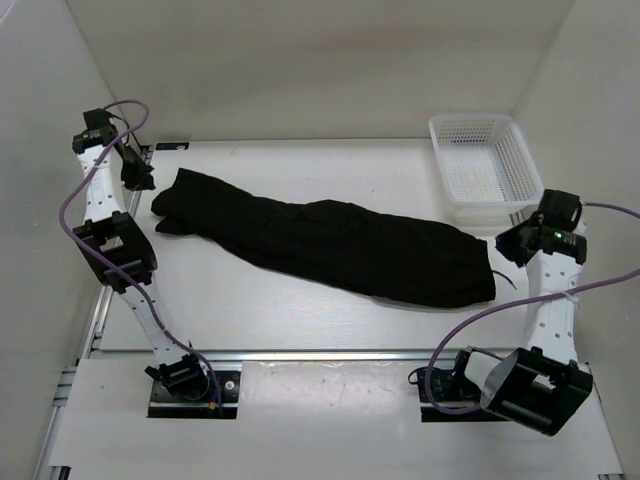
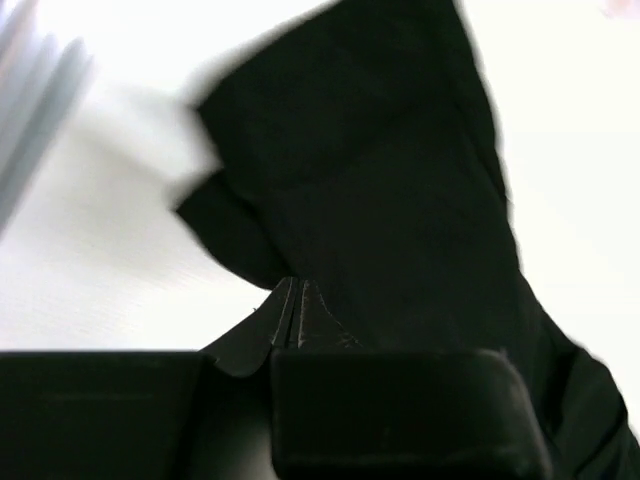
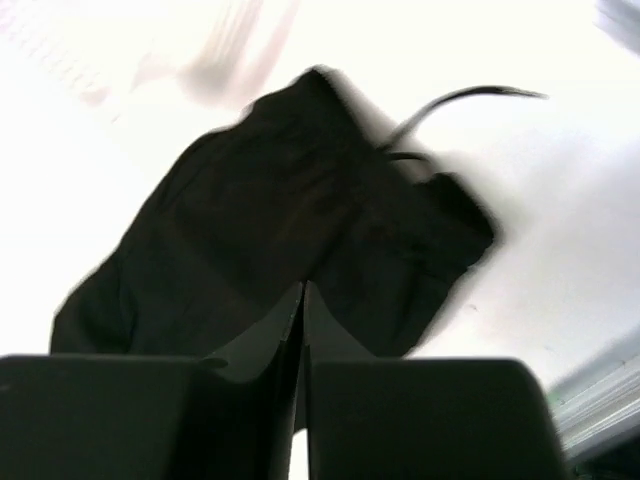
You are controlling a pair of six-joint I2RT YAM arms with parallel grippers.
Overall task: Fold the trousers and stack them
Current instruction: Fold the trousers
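Note:
The black trousers [image 1: 330, 245] lie flat on the white table, stretched diagonally from far left to near right. The leg ends are at the left and the waist end with a thin drawstring [image 3: 450, 100] is at the right. My left gripper [image 1: 140, 180] hovers just left of the leg ends, jaws shut with nothing between them. In the left wrist view the gripper [image 2: 295, 285] points at the cloth [image 2: 380, 180]. My right gripper [image 1: 505, 245] is just right of the waist end, jaws shut and empty. In the right wrist view the gripper [image 3: 304, 288] sits over the trousers [image 3: 250, 210].
A white mesh plastic basket [image 1: 485, 165] stands at the far right corner, just behind the right gripper. White walls close in the table on the left, back and right. A metal rail [image 1: 300, 355] runs along the near edge by the arm bases.

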